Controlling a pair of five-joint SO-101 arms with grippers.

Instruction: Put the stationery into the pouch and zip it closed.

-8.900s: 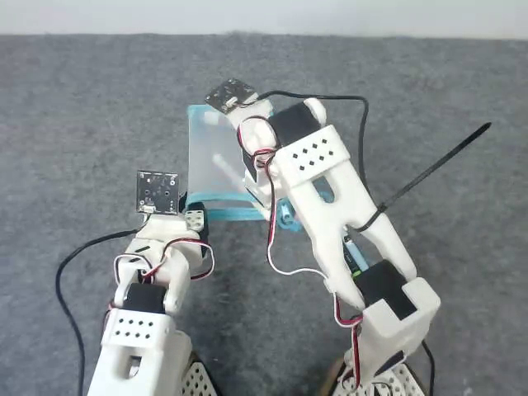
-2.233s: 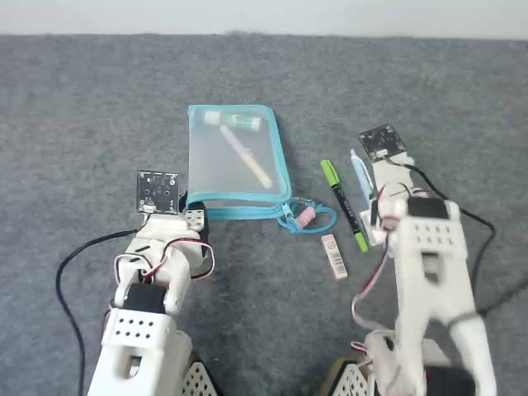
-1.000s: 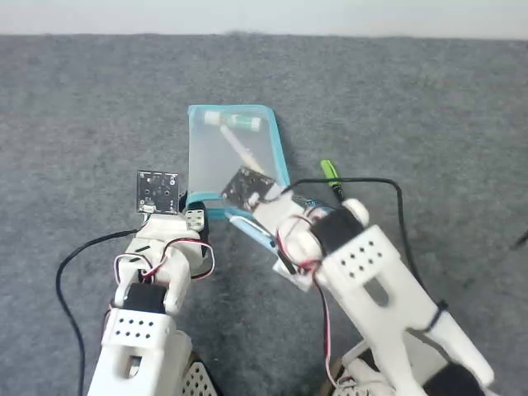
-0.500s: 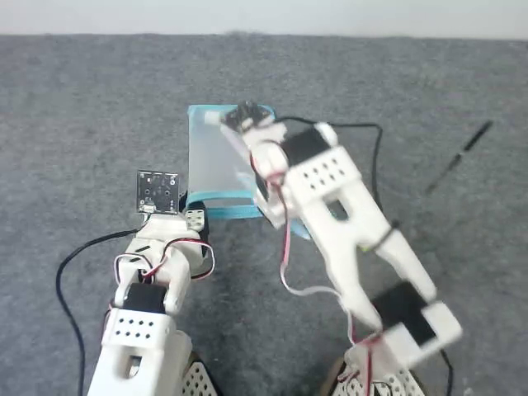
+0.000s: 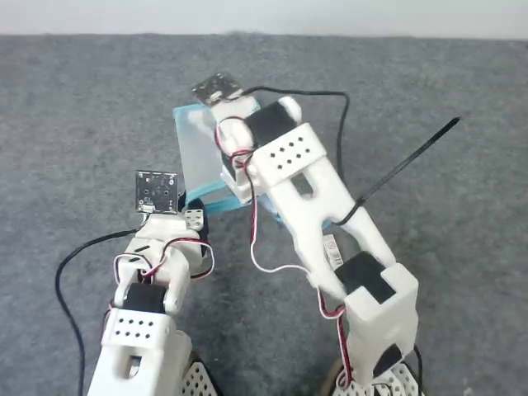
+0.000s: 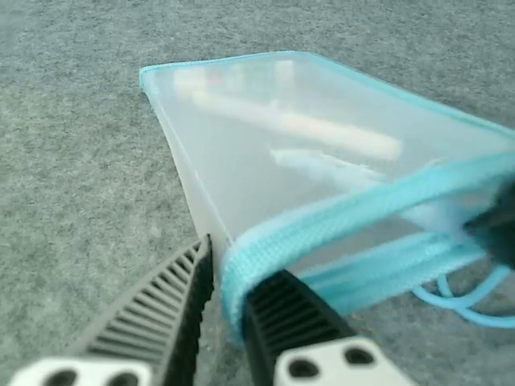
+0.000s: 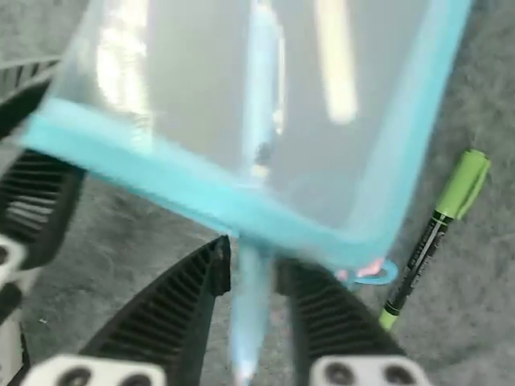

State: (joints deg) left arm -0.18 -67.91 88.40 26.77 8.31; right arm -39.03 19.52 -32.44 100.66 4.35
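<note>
Filling the pouch (image 5: 196,157): partway done
Left gripper (image 6: 221,314) pinches the mid-table pouch's near zip edge. Right gripper (image 7: 253,297) clamps a blue pen (image 7: 251,322) at its mouth (some items already inside). Green marker (image 7: 438,233), eraser (image 5: 332,249) and zipping remain.

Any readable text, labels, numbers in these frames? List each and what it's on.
Nothing is legible.
Green marker: pale marks on its dark barrel, too blurred to read.
White eraser: print on its sleeve, too small to read.
Pouch and blue pen: no print seen.
</note>
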